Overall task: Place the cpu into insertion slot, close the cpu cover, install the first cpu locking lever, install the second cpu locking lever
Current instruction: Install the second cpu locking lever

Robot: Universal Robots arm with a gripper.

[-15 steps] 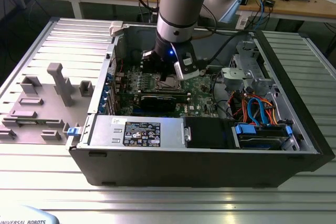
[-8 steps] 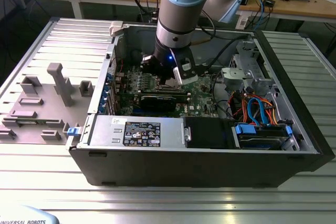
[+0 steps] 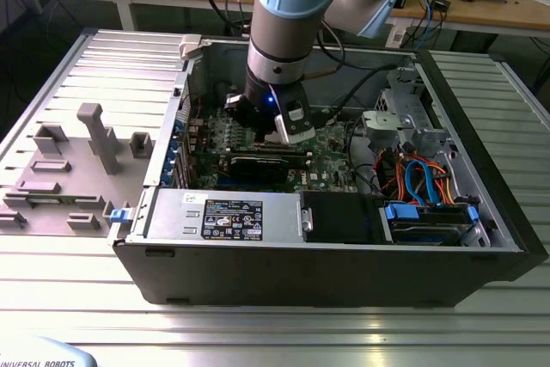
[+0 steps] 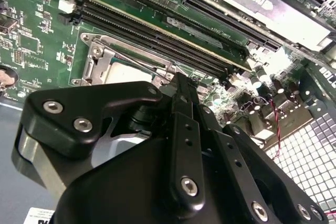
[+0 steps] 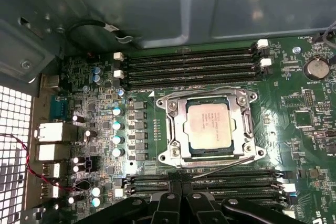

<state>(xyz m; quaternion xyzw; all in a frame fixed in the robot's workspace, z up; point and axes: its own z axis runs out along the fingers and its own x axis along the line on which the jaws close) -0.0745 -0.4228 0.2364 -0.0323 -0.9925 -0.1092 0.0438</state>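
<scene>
The cpu, a flat silver-grey square, lies in the insertion slot on the green motherboard. The cpu cover, a silver frame, lies flat around it. A thin wire locking lever runs along the side of the socket nearest my fingers, slightly slanted. My gripper is shut, with its black fingertips pressed together just beside that edge of the socket. The second wrist view has the cpu and the cover partly hidden behind the fingers. In the exterior view my gripper reaches down into the open computer case.
Long black memory slots run on both sides of the socket. A black graphics card lies near my gripper. The case walls, a power supply and drive cables ring the board. Grey fixtures stand on the table at the exterior view's left.
</scene>
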